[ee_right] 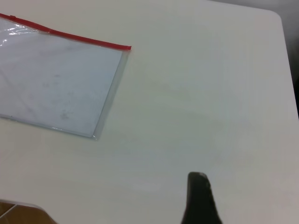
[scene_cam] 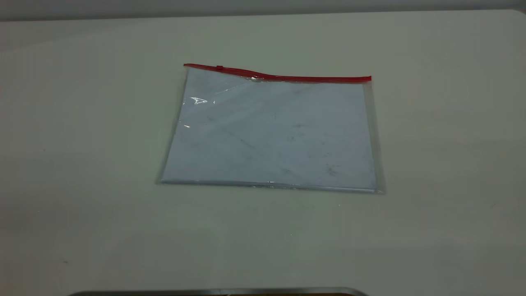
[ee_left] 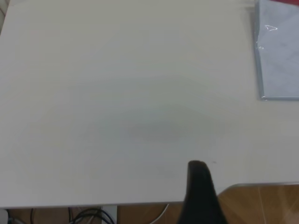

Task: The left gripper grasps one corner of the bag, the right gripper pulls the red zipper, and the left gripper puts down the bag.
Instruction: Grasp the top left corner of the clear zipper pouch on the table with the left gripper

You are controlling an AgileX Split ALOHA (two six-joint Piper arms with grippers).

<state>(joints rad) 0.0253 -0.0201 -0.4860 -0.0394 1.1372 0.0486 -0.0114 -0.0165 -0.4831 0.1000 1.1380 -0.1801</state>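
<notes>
Left pincer [ee_left: 200, 186]: only one dark finger shows in its wrist view, over the near edge of the bench [ee_left: 117, 116], well apart from the bag [ee_left: 280, 56]. Whether it stands wide or narrow cannot be told. It holds nothing.

Right pincer [ee_right: 200, 196]: likewise a single dark finger in its wrist view, above bare bench, well to the right of the bag. Its spread cannot be told; it holds nothing.

Neither arm appears in the exterior view.

Bag [scene_cam: 271, 131]: lies flat at mid-bench, untouched. The zipper [scene_cam: 279, 76] runs along its far edge. The slider [scene_cam: 220, 67] sits near the left end of that strip. The far-left corner [scene_cam: 188, 69] lies on the bench, free of any grip.

Progress, judged from the layout: no step is done. The corner grasp, the zipper pull and the set-down all remain.

Pose: both arms look drawn back toward their own sides, wrist cameras angled down at the bench, the left nearer the front edge. The left arm has the longer reach to make, across to the far-left corner.
</notes>
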